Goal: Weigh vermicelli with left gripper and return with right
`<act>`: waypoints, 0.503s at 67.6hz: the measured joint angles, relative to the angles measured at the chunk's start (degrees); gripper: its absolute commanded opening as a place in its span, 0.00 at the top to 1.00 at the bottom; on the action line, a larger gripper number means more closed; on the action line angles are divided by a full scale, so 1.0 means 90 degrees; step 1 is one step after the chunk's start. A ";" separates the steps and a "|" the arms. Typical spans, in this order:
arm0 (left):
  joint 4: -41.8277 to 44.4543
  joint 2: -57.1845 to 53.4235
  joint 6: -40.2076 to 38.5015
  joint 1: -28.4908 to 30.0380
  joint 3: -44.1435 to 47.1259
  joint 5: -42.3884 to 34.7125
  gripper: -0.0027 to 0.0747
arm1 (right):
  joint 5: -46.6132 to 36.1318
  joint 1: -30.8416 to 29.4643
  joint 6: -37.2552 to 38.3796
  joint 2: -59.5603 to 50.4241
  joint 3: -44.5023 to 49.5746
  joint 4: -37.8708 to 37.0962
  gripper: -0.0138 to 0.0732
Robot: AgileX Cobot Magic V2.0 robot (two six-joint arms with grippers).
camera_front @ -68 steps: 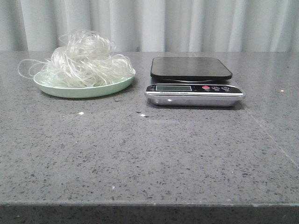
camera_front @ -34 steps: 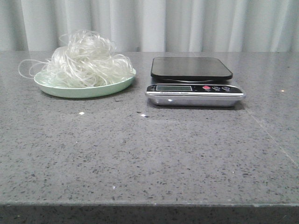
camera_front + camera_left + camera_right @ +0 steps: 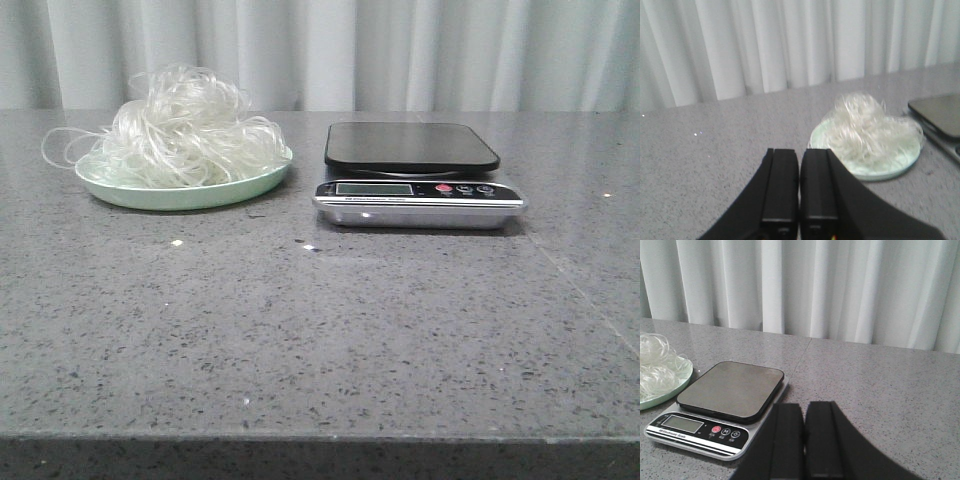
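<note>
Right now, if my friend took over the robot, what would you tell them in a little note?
Left pincer: shut, empty, hanging above the table short of the plate.
Right pincer: shut, empty, hanging just in front of the scale.
The vermicelli sits piled on the pale green plate, on the table's left side. The kitchen scale stands to the plate's right with nothing on its black platform.
Done: nothing yet.
Left to do: the left pincer picks up the vermicelli and puts it on the scale, then the right pincer brings it back to the plate.
</note>
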 measured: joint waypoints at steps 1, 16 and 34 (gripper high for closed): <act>-0.0016 0.0000 0.0000 0.0083 0.0011 -0.0061 0.79 | 0.0000 0.0000 0.0000 0.0000 0.0000 0.0000 0.67; -0.0306 -0.0275 0.0000 0.1158 0.0582 -0.0968 0.79 | 0.0000 0.0000 0.0000 0.0000 0.0000 0.0000 0.67; -0.0347 -0.1312 -0.0060 0.1277 0.2578 -0.1778 0.79 | 0.0000 0.0000 0.0000 0.0000 0.0000 0.0000 0.67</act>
